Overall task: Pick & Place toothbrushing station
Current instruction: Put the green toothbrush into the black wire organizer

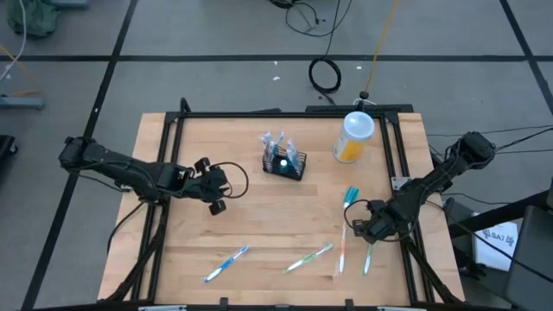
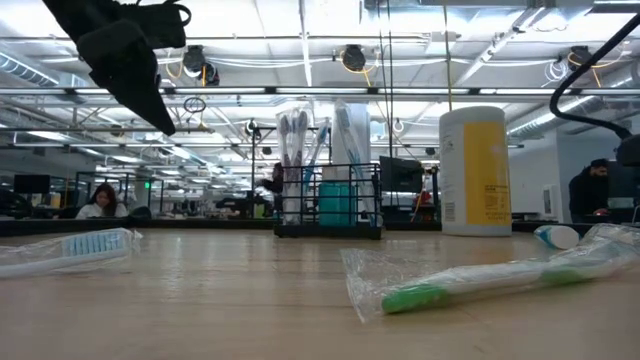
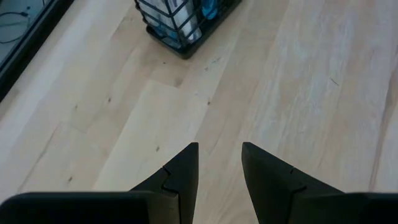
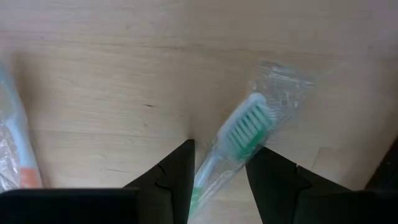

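Partly cropped, the toothbrushing station [image 3: 186,22] fills the left wrist view's edge.

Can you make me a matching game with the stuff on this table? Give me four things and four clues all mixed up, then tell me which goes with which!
Things:
1. caddy
2. bottle
3. blue toothbrush
4. right gripper

Clues:
A. yellow with a white lid
B. lies alone near the table's front left
C. black wire, with wrapped toothbrushes standing in it
D. straddles a green toothbrush in a clear wrapper

Pairs: 1-C, 2-A, 3-B, 4-D
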Motion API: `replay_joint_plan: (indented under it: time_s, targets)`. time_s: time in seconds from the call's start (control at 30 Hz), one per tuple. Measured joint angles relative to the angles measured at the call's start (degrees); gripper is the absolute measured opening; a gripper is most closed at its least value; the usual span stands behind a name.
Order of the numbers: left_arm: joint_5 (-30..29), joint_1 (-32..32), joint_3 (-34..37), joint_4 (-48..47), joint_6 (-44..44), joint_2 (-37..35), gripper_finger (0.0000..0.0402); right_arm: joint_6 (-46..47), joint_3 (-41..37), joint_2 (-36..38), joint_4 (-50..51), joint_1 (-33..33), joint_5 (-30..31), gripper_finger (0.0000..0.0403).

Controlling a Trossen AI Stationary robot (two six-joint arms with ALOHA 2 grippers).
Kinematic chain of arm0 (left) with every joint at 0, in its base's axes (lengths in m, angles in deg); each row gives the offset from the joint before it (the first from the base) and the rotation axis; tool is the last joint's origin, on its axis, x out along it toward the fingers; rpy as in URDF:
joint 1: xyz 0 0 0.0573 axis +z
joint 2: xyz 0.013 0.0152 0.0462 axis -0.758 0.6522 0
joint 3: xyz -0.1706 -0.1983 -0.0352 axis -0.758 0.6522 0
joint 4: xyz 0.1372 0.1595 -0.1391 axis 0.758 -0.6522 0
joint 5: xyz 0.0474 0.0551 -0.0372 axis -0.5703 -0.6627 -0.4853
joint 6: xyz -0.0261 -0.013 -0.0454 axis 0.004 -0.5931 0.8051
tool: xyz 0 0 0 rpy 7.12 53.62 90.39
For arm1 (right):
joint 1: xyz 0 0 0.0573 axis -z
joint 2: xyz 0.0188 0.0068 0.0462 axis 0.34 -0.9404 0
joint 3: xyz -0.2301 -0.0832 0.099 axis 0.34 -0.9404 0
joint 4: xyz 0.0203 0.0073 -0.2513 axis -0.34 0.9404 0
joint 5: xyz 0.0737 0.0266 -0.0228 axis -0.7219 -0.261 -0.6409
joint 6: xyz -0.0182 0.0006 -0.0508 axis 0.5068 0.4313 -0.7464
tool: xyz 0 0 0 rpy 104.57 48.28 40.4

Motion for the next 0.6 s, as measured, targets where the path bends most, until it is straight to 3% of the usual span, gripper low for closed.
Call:
replay_joint_plan:
  time_s: [0.27, 0.6]
  targets:
    - [0.0, 0.0, 0.0, 0.0, 0.0, 0.0, 0.0129, -3.1, -0.5, 0.0, -1.0, 0.4, -1.1, 0.0118]
    - [-0.4, 0.0, 0.0, 0.0, -0.1, 0.0, 0.0129, -9.4, 3.7, 0.4, 3.5, 0.4, -0.2, 0.0024]
